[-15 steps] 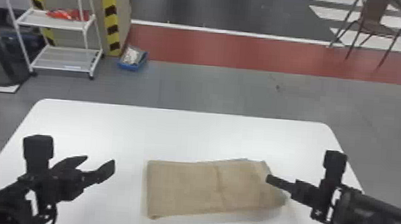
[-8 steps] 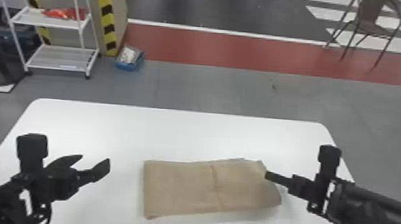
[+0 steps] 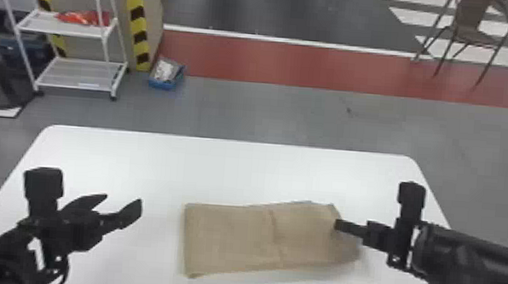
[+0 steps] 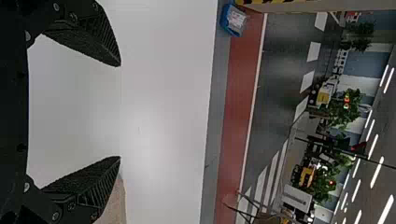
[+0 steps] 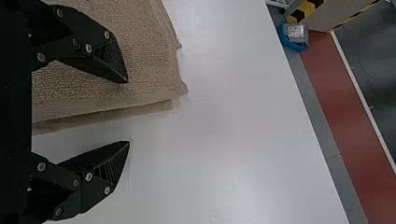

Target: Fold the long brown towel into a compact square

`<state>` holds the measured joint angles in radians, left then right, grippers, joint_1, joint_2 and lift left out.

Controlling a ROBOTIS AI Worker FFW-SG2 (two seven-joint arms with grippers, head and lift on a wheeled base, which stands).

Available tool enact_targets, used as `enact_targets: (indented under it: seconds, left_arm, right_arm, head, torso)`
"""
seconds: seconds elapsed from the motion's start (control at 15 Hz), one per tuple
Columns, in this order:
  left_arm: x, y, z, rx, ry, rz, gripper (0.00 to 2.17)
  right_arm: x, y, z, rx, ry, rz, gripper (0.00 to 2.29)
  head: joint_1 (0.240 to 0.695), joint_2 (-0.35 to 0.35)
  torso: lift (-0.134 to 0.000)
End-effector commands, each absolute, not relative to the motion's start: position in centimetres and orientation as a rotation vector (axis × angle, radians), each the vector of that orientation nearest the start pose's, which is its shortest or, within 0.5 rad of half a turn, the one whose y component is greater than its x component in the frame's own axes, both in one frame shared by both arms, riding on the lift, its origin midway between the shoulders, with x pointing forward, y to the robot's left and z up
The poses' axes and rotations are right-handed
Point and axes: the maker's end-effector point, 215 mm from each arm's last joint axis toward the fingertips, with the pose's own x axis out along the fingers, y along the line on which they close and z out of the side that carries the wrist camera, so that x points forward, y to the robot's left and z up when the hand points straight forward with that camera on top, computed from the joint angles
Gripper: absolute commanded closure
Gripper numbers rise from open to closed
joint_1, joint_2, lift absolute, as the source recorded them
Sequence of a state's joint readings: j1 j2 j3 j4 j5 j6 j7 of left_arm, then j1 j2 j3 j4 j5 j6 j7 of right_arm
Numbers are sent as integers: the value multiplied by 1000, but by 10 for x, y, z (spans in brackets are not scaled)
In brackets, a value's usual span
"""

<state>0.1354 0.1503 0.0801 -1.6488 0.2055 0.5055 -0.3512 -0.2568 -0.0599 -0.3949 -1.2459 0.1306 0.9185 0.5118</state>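
Left claw (image 3: 123, 201) and right claw (image 3: 338, 225) stand spread, the right having shifted slightly near the unmoved brown towel (image 3: 233, 238).

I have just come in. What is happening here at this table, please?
A robot is folding a brown towel on the white table. The towel lies folded into an oblong, not yet a compact square. The right gripper is open at the towel's right end, one finger over the cloth, the other beyond its edge. The left gripper is open, left of the towel. Neither holds it.
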Motion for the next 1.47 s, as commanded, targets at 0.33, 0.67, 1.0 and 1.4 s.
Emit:
enact_targets:
  seconds: [0.33, 0.67, 1.0, 1.4]
  left_arm:
    - [503, 239, -500, -159, 532, -283, 198]
    - [503, 239, -499, -160, 530, -284, 198]
    - [502, 240, -498, -165, 532, -282, 198]
    - [500, 242, -498, -166, 534, -280, 198]
  right_arm:
    - [508, -328, -579, 375, 971, 82, 761]
    - [491, -320, -574, 427, 999, 103, 1035]
    - [470, -298, -536, 486, 1018, 146, 1109]
    - [455, -293, -533, 506, 1052, 148, 1109]
  head:
    - [695, -98]
    - [695, -97]
    - [695, -78]
    - [695, -59]
  torso:
    - [0]
    - [0]
    - [0]
    - [0]
